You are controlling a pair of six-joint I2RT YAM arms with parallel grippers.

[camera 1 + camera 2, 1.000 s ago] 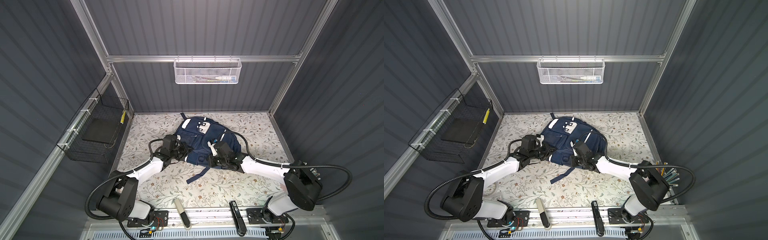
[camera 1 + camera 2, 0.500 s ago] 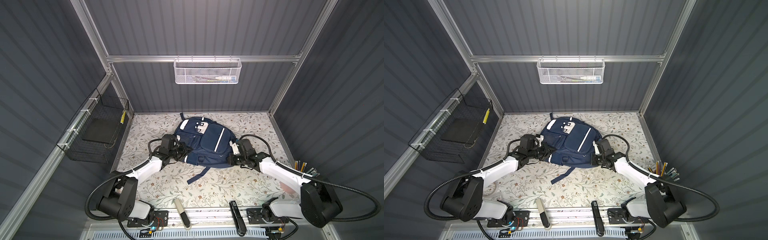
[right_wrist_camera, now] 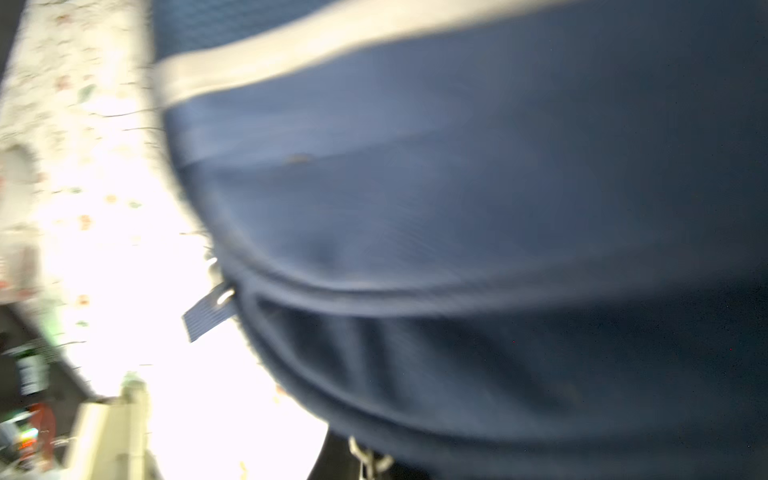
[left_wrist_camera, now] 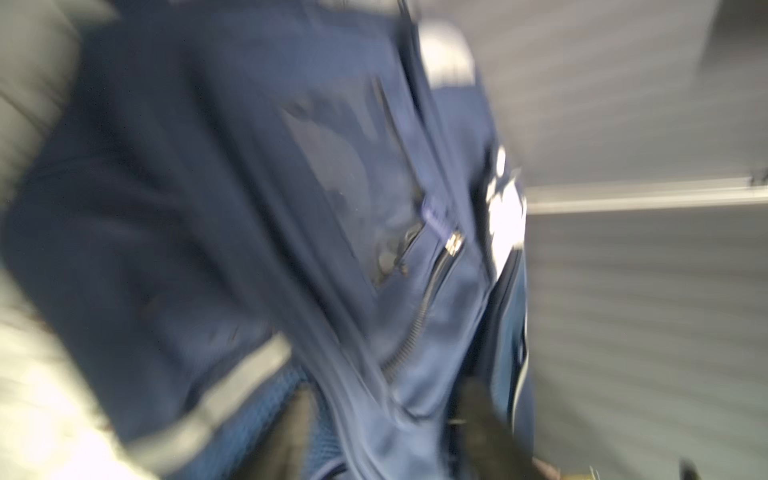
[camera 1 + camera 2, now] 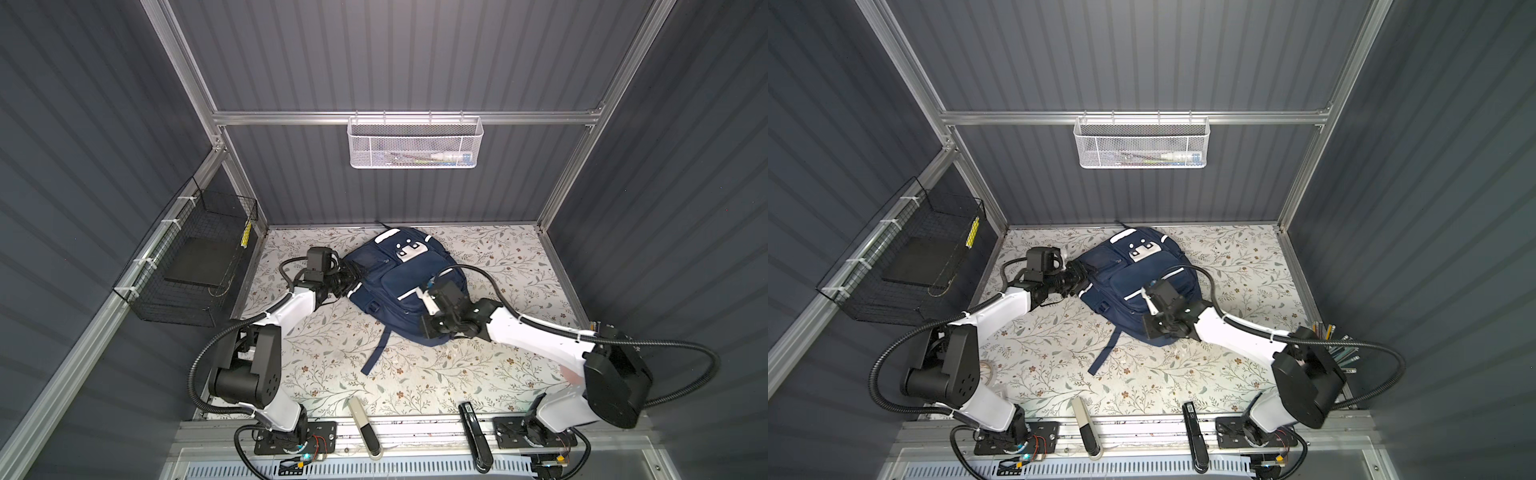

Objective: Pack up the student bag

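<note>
The student bag (image 5: 399, 286) (image 5: 1133, 278), navy with white stripes and a white patch, lies front-up on the floral table in both top views. My left gripper (image 5: 353, 277) (image 5: 1079, 275) is at its left side. In the blurred left wrist view that gripper (image 4: 386, 419) is open, its dark fingers (image 4: 478, 415) wide apart astride a fold of bag fabric near a zip (image 4: 432, 286). My right gripper (image 5: 426, 329) (image 5: 1148, 328) is shut at the bag's near right corner. In the right wrist view a metal zip pull (image 3: 370, 457) sits at its tips.
A white mesh basket (image 5: 415, 141) hangs on the back wall. A black wire basket (image 5: 195, 266) on the left wall holds a dark flat item. Pencils (image 5: 1337, 345) stand at the right edge, a tape roll (image 5: 986, 370) near left. Two long tools (image 5: 363, 424) (image 5: 473, 432) lie at the front.
My left gripper's jaws have opened on the bag's left side. My right gripper swung out to the bag's right edge, then back to its near right corner. The bag has settled flatter.
</note>
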